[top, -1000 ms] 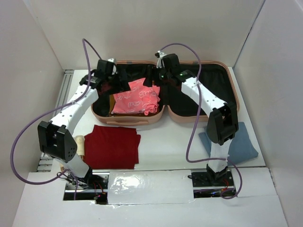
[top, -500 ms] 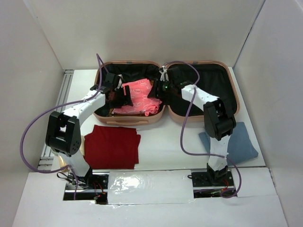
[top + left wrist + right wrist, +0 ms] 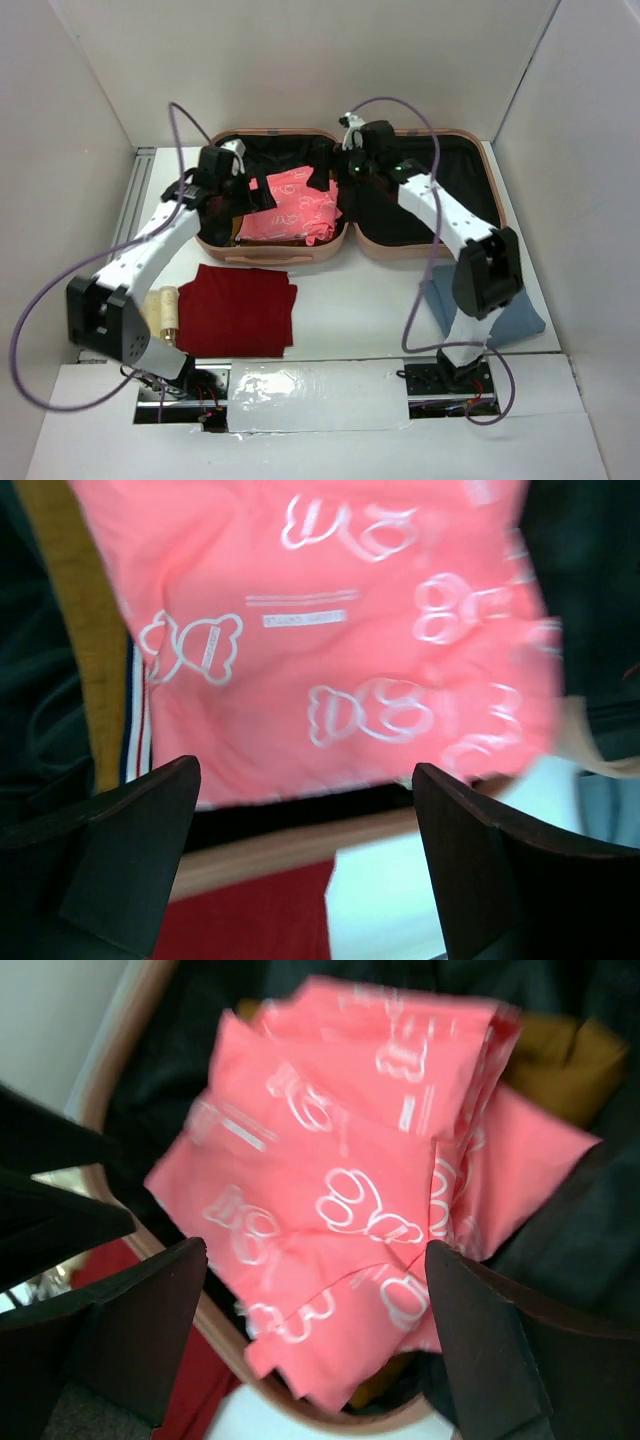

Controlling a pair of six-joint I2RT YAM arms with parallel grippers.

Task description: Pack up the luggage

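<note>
The luggage (image 3: 300, 257), a pale peach-pink suitcase with black lining, lies open at the back of the table. A coral-pink printed garment (image 3: 292, 208) lies folded in its left half, on top of a mustard piece (image 3: 560, 1050). My left gripper (image 3: 243, 193) hovers over the garment's left side, open and empty. My right gripper (image 3: 328, 176) hangs open above the garment's right side. In the left wrist view the garment (image 3: 330, 630) lies below the open gripper (image 3: 305, 810). In the right wrist view the garment (image 3: 340, 1200) fills the space beyond the open gripper (image 3: 315, 1290).
A dark red cloth (image 3: 238, 310) lies folded on the table in front of the suitcase's left half. A cream roll (image 3: 165, 312) rests beside it at the left arm's elbow. A blue-grey cloth (image 3: 503, 300) lies under the right arm. White walls enclose three sides.
Both arms dipped low into the suitcase's left half at the pink garment, then rose again. The right gripper widened and both now stand wide open, with the garment lying loose.
</note>
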